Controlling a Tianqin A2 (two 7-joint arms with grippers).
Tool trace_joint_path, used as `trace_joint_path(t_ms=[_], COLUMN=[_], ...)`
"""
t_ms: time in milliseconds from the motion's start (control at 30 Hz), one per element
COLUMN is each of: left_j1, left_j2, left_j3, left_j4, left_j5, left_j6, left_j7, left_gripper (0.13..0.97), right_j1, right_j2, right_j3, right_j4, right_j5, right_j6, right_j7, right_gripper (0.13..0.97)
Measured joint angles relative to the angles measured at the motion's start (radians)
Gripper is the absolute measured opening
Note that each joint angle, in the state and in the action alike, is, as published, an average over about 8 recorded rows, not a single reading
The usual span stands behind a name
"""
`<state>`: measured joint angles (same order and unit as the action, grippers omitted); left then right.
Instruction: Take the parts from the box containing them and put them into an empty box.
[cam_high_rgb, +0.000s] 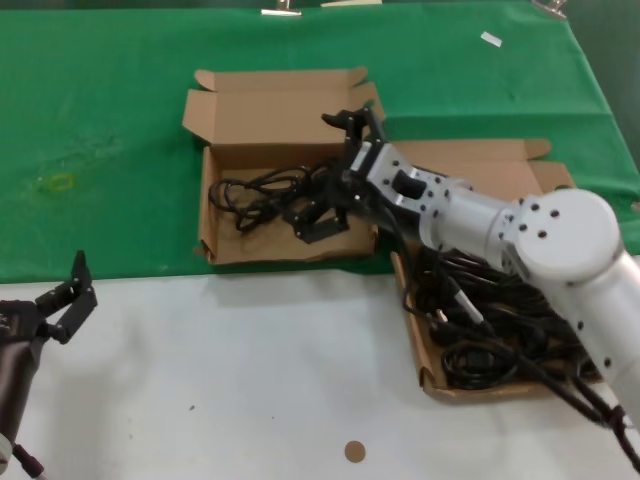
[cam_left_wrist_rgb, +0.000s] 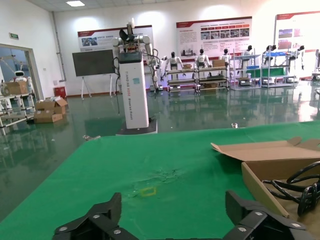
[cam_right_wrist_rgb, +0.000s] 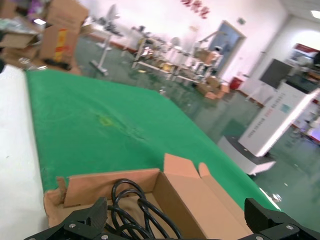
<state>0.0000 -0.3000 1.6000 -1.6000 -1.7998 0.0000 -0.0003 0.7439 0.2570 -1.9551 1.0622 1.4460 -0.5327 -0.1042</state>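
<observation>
Head view: right gripper (cam_high_rgb: 352, 125), fingers spread, hangs over cables (cam_high_rgb: 262, 195) in the left box (cam_high_rgb: 275, 110); left gripper (cam_high_rgb: 68, 297) gapes idle.

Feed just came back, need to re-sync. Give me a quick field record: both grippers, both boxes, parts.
right gripper: open, over the left box, holding nothing
left gripper: open, idle at the near left over the white tabletop
left box: lid open, already holds a few black cables
right box: open, heaped with black cables, partly hidden by the right arm
surface: green cloth under the left box, white tabletop under most of the right box
</observation>
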Motion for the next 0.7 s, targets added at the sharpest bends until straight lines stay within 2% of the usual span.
trace_joint_path(t_ms=[33, 300, 600, 700], left_j1=[0.000, 0.000, 0.000, 0.000], left_j2=[0.000, 0.000, 0.000, 0.000], left_j3=[0.000, 0.000, 0.000, 0.000], left_j4=[0.000, 0.000, 0.000, 0.000], left_j5=[0.000, 0.000, 0.000, 0.000], left_j6=[0.000, 0.000, 0.000, 0.000], left_j7=[0.000, 0.000, 0.000, 0.000], left_gripper=[0.564, 0.769, 0.901, 0.916], right_j1=[-0.016, -0.152, -0.306, -0.356], right_j2=[0.001, 0.009, 0.018, 0.021], right_j3=[0.008, 0.073, 0.146, 0.170], right_j4=[0.012, 0.110, 0.221, 0.257], right_j5=[0.008, 0.073, 0.145, 0.169], right_j6=[0.012, 0.109, 0.218, 0.254], right_j7=[0.002, 0.021, 0.043, 0.050], right_gripper=[0.959, 0.966, 0.966, 0.966])
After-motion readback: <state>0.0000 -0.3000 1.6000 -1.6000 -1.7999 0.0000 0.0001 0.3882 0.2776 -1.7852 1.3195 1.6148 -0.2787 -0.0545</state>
